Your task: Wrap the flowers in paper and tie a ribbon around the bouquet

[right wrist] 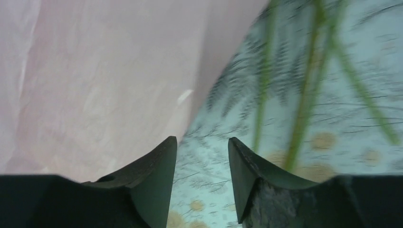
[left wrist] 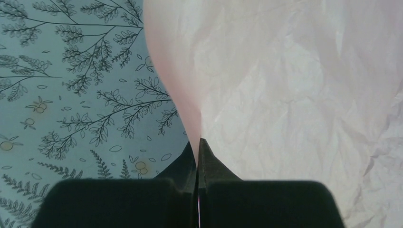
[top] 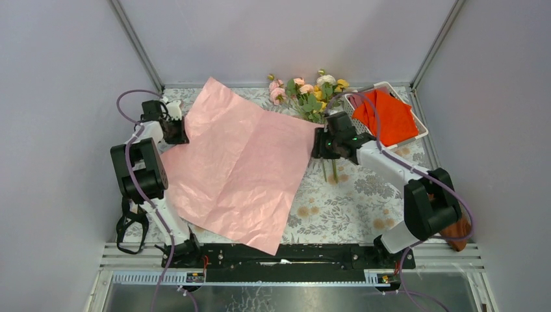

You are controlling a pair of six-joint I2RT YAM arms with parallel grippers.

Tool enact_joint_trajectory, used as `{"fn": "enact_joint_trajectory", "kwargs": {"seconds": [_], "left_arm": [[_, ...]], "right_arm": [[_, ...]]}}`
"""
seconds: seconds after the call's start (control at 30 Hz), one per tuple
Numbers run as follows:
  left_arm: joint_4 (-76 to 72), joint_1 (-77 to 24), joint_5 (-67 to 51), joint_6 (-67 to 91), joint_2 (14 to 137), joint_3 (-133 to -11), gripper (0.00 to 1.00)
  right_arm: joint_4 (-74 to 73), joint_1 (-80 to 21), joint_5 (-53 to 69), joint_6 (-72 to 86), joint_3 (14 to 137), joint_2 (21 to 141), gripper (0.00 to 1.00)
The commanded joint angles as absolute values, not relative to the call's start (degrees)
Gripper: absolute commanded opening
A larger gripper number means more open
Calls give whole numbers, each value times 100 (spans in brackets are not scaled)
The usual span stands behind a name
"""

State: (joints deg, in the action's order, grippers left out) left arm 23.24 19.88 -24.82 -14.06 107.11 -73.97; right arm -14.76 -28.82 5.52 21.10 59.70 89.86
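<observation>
The paper [top: 240, 169] is thin, light and already crinkled. Expect it to flop, billow and tear if you pull hard, and to slide easily over the tabletop [top: 364, 201]. Take it at a corner or edge with a flat pinch, and lift slowly so that the sheet follows and does not fold on itself. It lies spread with its pale pink face up. It covers the left and middle of the tabletop, one corner toward the far edge and one at the near edge.

The flowers [top: 305, 94] lie at the middle of the far edge, and their thin stems [right wrist: 304, 109] run back toward you just beside the sheet's right corner. The stems look slender and easy to bend, so grip them low and gently, never at the blooms. No ribbon shows in any view.

Your left gripper [left wrist: 197, 147] reaches to the left corner of the sheet, near the far-left of the tabletop. Its jaws are pressed together on the paper's edge, which rises in a soft fold from the pinch.

Your right gripper [right wrist: 202, 152] stretches across to the right corner of the sheet. Its jaws stand moderately apart with only tabletop between them. The paper's edge is beside its left finger and the stems are off to its right.
</observation>
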Motion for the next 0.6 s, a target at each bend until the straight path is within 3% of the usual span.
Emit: {"fn": "enact_joint_trajectory", "kwargs": {"seconds": [0.0, 0.1, 0.4, 0.57], "left_arm": [[1867, 1978, -2526, -1836, 10801, -7505, 0], [1840, 1978, -2498, -1907, 10889, -7595, 0], [1921, 2010, -1985, -2563, 10756, -7539, 0], [1788, 2115, -1567, -2799, 10712, -7515, 0]], "right_arm": [[-1486, -2381, -450, 1797, 6181, 8538, 45], [-1586, -2373, -431, 1597, 6714, 9207, 37], [-2138, -2364, -618, 1382, 8540, 11199, 35], [-2164, -2364, -466, 1373, 8589, 11456, 39]]}}
